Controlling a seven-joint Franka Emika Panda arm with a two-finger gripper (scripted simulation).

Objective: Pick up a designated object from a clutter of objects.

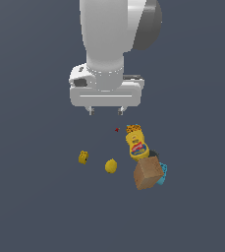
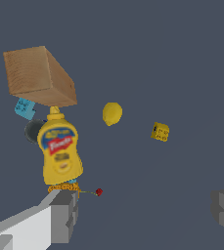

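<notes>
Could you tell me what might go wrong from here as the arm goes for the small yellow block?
1. The open tool hangs nearer the mustard bottle than the small yellow block; a straight descent could hit the bottle.
2. The lemon lies beside the block and is also yellow; it could be grabbed instead.

Exterior view: high, distant, looking down past the arm. Wrist view: close, low, between its fingers [image 2: 59,215]. Both share the mustard bottle [image 1: 138,146] [image 2: 59,151] cluster.

Small yellow block [image 2: 160,132] beside lemon [image 2: 112,113], apart from mustard bottle [image 2: 59,152] and brown box [image 2: 37,76]
</notes>
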